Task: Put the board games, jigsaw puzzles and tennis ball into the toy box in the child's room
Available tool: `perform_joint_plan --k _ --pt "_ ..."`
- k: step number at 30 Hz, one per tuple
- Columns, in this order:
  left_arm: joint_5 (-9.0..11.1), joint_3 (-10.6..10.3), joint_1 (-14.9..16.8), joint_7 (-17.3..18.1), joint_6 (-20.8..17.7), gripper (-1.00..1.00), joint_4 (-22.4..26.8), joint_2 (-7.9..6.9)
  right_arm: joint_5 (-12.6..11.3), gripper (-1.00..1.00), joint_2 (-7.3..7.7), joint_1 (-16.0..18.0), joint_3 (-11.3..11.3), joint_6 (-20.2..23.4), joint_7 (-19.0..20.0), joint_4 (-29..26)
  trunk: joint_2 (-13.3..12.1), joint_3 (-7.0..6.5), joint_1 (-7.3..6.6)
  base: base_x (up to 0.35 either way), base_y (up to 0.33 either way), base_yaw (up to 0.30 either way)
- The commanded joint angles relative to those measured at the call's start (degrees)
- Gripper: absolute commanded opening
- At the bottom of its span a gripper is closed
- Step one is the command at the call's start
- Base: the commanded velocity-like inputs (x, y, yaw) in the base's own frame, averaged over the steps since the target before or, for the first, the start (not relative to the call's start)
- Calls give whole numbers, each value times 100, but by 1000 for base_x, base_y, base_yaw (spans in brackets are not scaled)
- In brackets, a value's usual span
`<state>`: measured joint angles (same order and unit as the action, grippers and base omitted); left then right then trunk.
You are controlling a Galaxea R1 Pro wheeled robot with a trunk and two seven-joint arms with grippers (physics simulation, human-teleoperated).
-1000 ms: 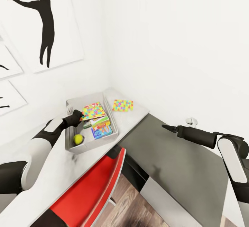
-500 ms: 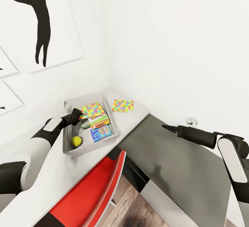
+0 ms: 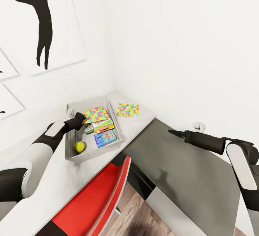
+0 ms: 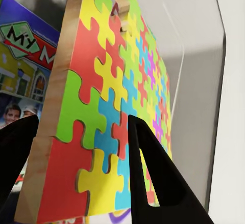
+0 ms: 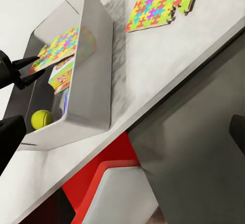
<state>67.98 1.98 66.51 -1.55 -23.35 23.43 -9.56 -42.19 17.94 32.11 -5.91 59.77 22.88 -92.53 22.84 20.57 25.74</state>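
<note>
Pinching one multicoloured jigsaw board [image 3: 95,114] over the shallow light grey bin [image 3: 114,121], left gripper [image 3: 80,118]; second puzzle board [image 3: 127,109] on pale grey desk [image 3: 144,115]; right gripper [image 3: 172,132], state indeterminable.

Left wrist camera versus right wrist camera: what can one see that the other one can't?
Left wrist view alone: the purple-blue game box with printed faces, up close behind the held puzzle, and that board's wooden edge.

Right wrist view alone: the tennis ball in the toy box, the second puzzle lying on the table outside the box, and the red chair.

Both: the held puzzle, gripped between the left gripper's fingers over the toy box.
</note>
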Motion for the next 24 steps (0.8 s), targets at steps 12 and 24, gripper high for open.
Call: perform_joint_plan --k 12,24 --pt "-66 9 2 -30 -84 100 -199 5 53 100 -5 5 -7 23 59 0 8 10 4 0 0 0" --pt "4 54 13 -65 -601 100 -122 64 53 100 -11 5 19 23 59 -1 8 10 4 0 0 0"
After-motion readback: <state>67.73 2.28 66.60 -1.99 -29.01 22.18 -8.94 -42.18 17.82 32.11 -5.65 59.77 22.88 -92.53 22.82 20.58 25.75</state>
